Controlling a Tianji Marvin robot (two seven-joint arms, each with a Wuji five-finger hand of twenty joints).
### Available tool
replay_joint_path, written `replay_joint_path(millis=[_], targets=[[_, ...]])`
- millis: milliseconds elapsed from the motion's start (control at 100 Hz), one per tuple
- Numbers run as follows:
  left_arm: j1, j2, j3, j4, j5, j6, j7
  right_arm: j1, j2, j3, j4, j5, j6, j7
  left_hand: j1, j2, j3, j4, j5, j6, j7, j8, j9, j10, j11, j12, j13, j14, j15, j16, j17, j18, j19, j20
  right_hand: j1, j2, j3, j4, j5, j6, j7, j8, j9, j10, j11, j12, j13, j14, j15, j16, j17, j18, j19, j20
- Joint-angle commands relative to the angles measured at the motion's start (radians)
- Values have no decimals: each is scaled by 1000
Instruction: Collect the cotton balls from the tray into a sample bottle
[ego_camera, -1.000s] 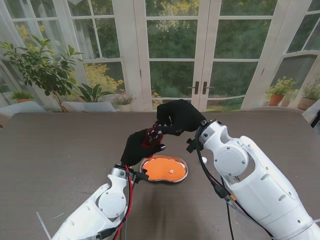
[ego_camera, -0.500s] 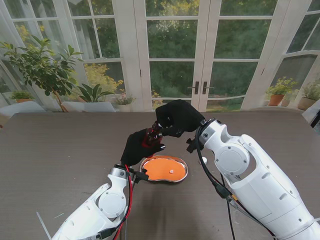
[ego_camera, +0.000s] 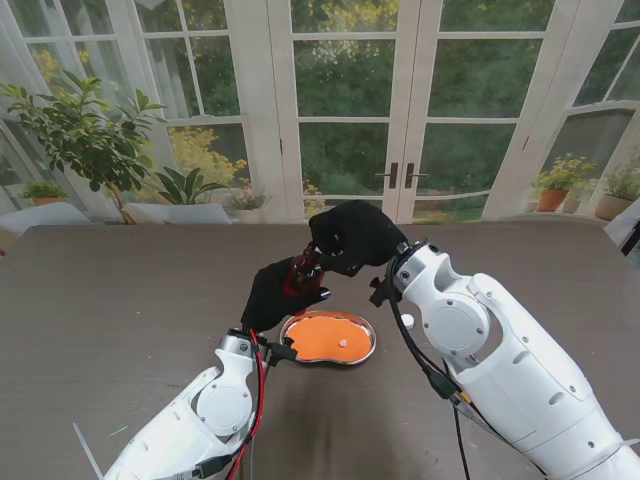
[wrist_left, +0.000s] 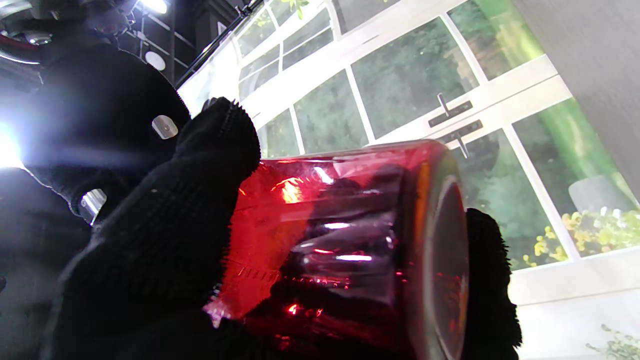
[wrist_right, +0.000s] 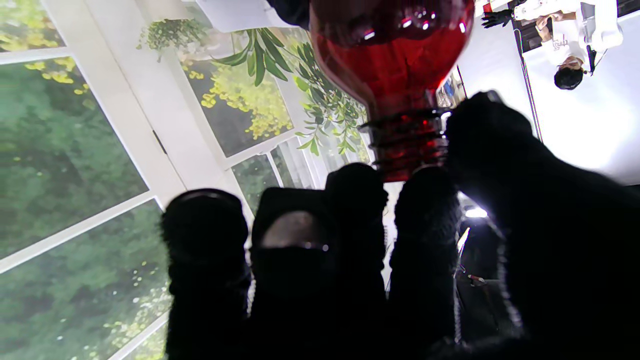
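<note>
Left hand (ego_camera: 272, 292) wrapped tight around red sample bottle (ego_camera: 303, 273), raised above far-left rim of tray (ego_camera: 366, 344). Right hand (ego_camera: 355, 235) curled at bottle's threaded mouth, fingertips (wrist_right: 425, 200) touching it. One cotton ball (ego_camera: 343, 343) lying on tray's orange liner.

At the centre of the stand's frame, the tray (ego_camera: 328, 338) lies on the desk (ego_camera: 120, 300), with one cotton ball (ego_camera: 343, 343) in its right half. Just above the tray's upper left rim in the frame, the left robot hand (ego_camera: 275, 293) holds the sample bottle (ego_camera: 303, 274). The right robot hand (ego_camera: 352, 236) sits upper right of the bottle, its fingertips (wrist_right: 422, 200) at the bottle's neck.
</note>
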Motion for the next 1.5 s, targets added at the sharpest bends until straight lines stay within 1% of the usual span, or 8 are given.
replay_joint_path(millis=[0,290,550,680,790,860,1010,1490], targets=[[-1,-8,-1,-8,-3,-4,-15,-8,-3,-5,-2,-14,2,16,160,225,300,-16,179,-369,121,11,83,-180,18,-2,18,-68,15,-1,-11,-66,42,7,4,5,62,-7,-16,-14,9,-2,35,2,2,19,20,-46,32,20,14,-26,18,19],[0,-10,-1,-9,-4,-7,-11,-16,5,3,-13,-82,-29,4,159,225,299,-17,178,-368,121,11,83,-181,18,-3,19,-71,15,-2,-10,-66,43,7,5,-14,74,-11,-7,-20,5,-1,34,1,5,18,19,-35,34,18,5,-22,22,23],[-1,-10,-1,-8,-7,-9,-12,-24,13,13,-28,-192,-43,-32,160,224,300,-16,178,-367,121,11,83,-178,18,-3,20,-70,14,-2,-10,-66,43,7,-5,-7,70,-14,-12,-36,1,4,25,-4,5,17,20,-41,33,17,2,-25,28,27],[-2,-10,1,-7,-8,-9,-13,-26,10,12,-33,-210,-31,-54,160,225,299,-17,177,-366,120,11,83,-180,18,-3,18,-69,13,-2,-10,-66,43,7,-15,17,64,-15,-27,-41,-1,17,19,-4,1,12,20,-43,33,17,4,-26,31,27],[-2,-10,1,-7,-10,-8,-16,-26,10,10,-39,-231,-12,-64,160,225,299,-17,177,-368,121,11,83,-181,18,-4,19,-72,14,-2,-10,-66,42,7,-34,61,49,-9,-55,-39,-7,44,13,-9,-1,3,20,-52,32,16,6,-33,34,26],[-1,-9,1,-8,-10,-7,-17,-26,9,10,-41,-232,-1,-66,160,224,298,-17,177,-368,120,11,83,-182,18,-3,19,-71,14,-2,-10,-66,42,7,-52,90,34,-9,-85,-25,-9,63,2,-9,-5,-6,20,-55,32,16,8,-36,35,24],[-1,-8,2,-9,-9,-5,-20,-21,8,11,-43,-221,9,-60,161,224,300,-16,179,-367,121,11,83,-181,18,-3,18,-71,13,-2,-10,-66,42,7,-61,85,20,-12,-127,-10,-24,65,-13,-5,-11,-17,20,-57,29,14,7,-39,37,23],[0,-8,1,-10,-11,-3,-20,-9,9,-11,-31,-203,0,-40,158,223,302,-17,178,-368,121,11,84,-182,19,-3,21,-71,14,-1,-9,-65,43,7,-49,102,4,-13,-157,10,-28,62,-27,-9,-6,-40,21,-61,28,13,4,-38,38,22]])
